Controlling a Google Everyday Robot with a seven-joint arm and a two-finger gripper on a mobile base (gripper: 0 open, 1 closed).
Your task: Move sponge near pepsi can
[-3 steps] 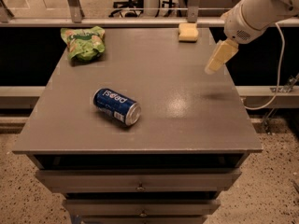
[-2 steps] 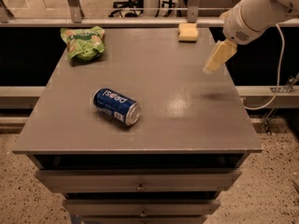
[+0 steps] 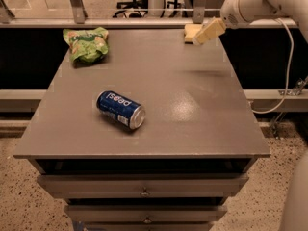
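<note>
The pale yellow rectangular foam sponge (image 3: 189,32) lies at the far right edge of the grey flat-topped table (image 3: 202,109), well apart from the blue aluminium pepsi can (image 3: 120,109), which rests on its side near the front left with its silver top facing forward and to the right. The cream-coloured gripper (image 3: 208,32) on the white robot arm (image 3: 250,4) has swung from over the table's right side back to the far edge and now overlaps the sponge's right end in the camera view. It does not yet touch the sponge; whether it is open or closed cannot be told. The reach looks nearly done, but the grasp is probably yet to come and the carry across to the can is untouched. A crumpled green snack bag (image 3: 86,43) sits at the far left corner, looking unopened. The grey drawers (image 3: 144,186) beneath the top are shut, so their contents are hidden.
</note>
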